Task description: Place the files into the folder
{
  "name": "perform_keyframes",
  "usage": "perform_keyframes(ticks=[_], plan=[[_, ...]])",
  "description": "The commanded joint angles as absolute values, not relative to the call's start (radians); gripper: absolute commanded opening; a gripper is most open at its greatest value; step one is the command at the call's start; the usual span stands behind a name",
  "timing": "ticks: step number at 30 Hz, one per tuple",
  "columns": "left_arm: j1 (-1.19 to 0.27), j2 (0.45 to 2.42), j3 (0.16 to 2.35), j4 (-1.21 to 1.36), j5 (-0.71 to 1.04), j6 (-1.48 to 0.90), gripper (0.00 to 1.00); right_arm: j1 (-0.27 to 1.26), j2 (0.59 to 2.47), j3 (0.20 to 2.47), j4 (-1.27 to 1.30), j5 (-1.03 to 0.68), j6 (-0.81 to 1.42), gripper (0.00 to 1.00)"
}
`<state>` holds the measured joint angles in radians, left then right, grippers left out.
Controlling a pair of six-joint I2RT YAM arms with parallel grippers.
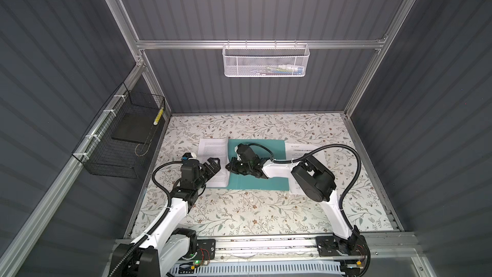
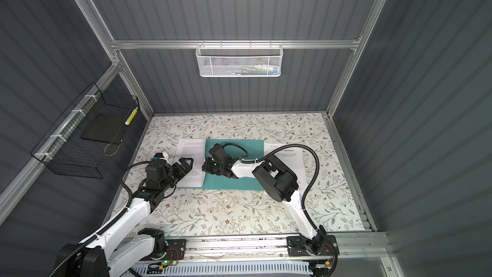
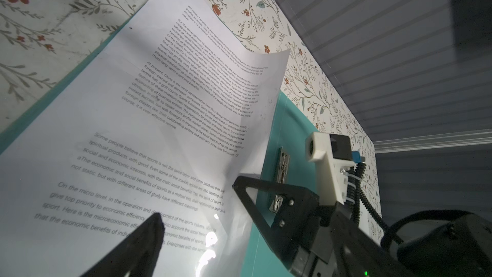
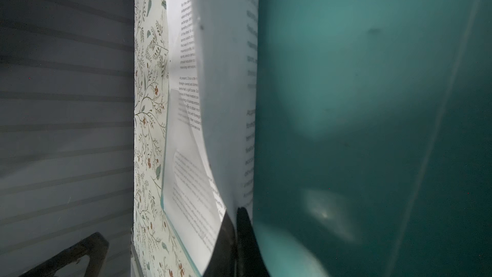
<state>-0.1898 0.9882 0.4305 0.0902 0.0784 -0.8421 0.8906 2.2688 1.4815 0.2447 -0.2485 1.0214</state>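
So far, one white printed paper sheet lies on a cover of the open thin teal folder, its inner edge pinched in the closed right jaws; the left jaws hang wide, empty; another sheet waits outside on the floral surface

Arm shells: you see white on the left arm and right arm.
Joints: black housings.
Cables: your black ribbed conduit.
Left gripper: black fingers with triangular cut-outs.
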Motion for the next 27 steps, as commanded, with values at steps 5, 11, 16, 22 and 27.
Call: perform_keyframes(ticks=[5,11,16,22,27], plan=[[-0.183,0.983,0.416,0.082,0.075,-0.829,0.98,0.904,2.301,1.513,0.201,-0.262,1.014,0.00],[-0.183,0.973,0.413,0.077,0.072,-0.828,0.98,0.913,2.292,1.506,0.187,-0.255,1.011,0.00],[-0.183,0.976,0.411,0.082,0.072,-0.828,0.98,0.916,2.300,1.519,0.176,-0.256,1.009,0.00],[-0.183,0.967,0.408,0.076,0.067,-0.827,0.98,0.918,2.312,1.527,0.173,-0.260,1.022,0.00],[-0.183,0.968,0.409,0.072,0.060,-0.825,0.98,0.917,2.301,1.523,0.171,-0.256,1.017,0.14]])
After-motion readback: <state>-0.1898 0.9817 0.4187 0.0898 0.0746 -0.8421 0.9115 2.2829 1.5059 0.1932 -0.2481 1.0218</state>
